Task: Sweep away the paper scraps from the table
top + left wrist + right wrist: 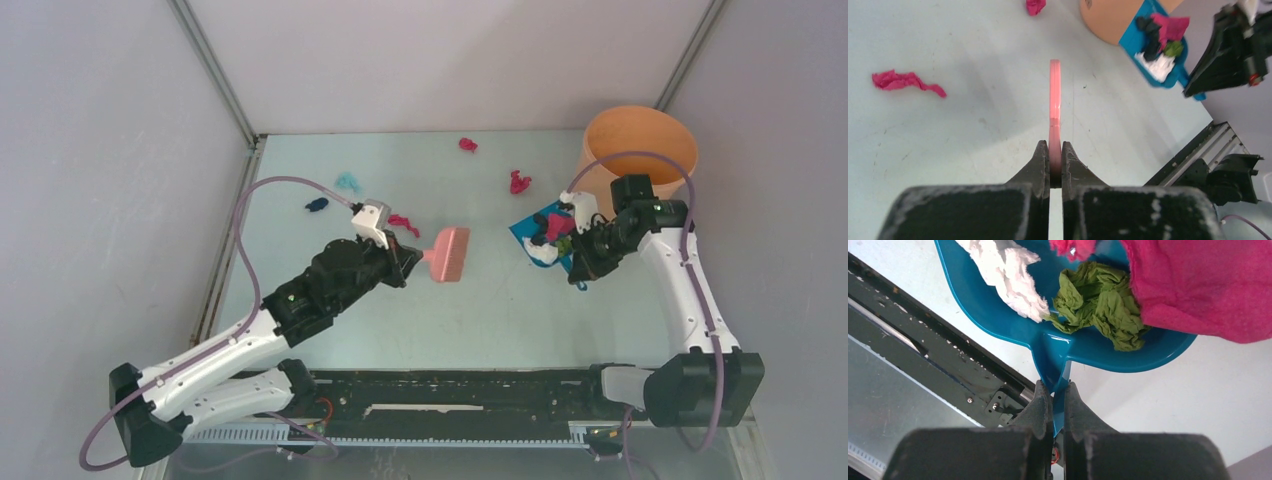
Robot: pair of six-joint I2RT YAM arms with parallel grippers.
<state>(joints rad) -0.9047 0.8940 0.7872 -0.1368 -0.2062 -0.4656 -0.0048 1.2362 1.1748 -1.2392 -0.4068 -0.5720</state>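
Note:
My left gripper [412, 259] is shut on the handle of the pink hand brush [447, 254], held over the middle of the mint-green table [500, 310]; the left wrist view shows the brush edge-on [1054, 90] between my jaws. My right gripper [586, 262] is shut on the handle of the blue dustpan [528, 226], which is lifted and holds white [1008, 275], olive green [1098, 300] and magenta [1208, 285] paper scraps. Loose scraps lie on the table: magenta ones [403, 222] [467, 144] [519, 182], a teal one [347, 181] and a navy one [316, 204].
A tall orange bin [640, 150] stands at the back right corner, right behind the dustpan. Grey walls close in the left, back and right. A black rail [450, 390] runs along the near edge between the arm bases.

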